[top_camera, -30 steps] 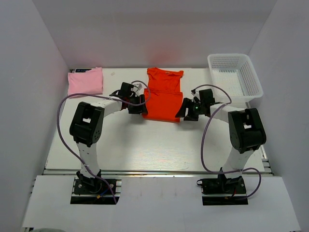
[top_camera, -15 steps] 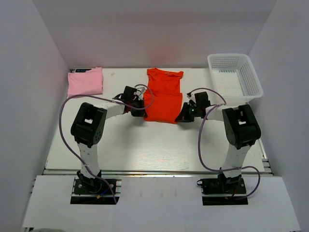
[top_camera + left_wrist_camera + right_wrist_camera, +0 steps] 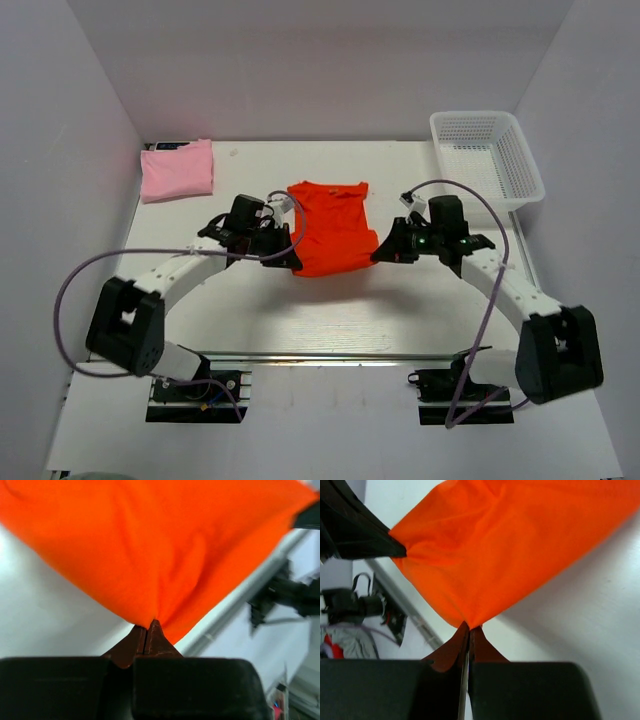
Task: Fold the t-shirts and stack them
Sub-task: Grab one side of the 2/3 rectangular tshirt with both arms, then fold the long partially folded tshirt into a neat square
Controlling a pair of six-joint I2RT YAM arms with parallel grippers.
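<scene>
The orange-red t-shirt (image 3: 328, 228) hangs stretched between my two grippers over the middle of the table, its lower edge lifted off the surface. My left gripper (image 3: 292, 256) is shut on the shirt's lower left corner (image 3: 150, 622). On the other side my right gripper (image 3: 380, 250) is shut on the lower right corner (image 3: 468, 625). In each wrist view the orange cloth (image 3: 165, 555) (image 3: 510, 545) fans out from the pinched fingertips. The pale pink t-shirt (image 3: 177, 169) lies folded as a rectangle at the far left corner of the table, apart from both arms.
A white mesh basket (image 3: 487, 158) stands at the far right of the table. White walls close in the left, back and right sides. The arm bases (image 3: 195, 385) (image 3: 465, 385) sit on a rail at the near edge.
Both grippers closed on the orange shirt's lower corners. They then pulled toward the near side and lifted, so the shirt slid nearer and its bottom edge rose. Both arms swung outward.
</scene>
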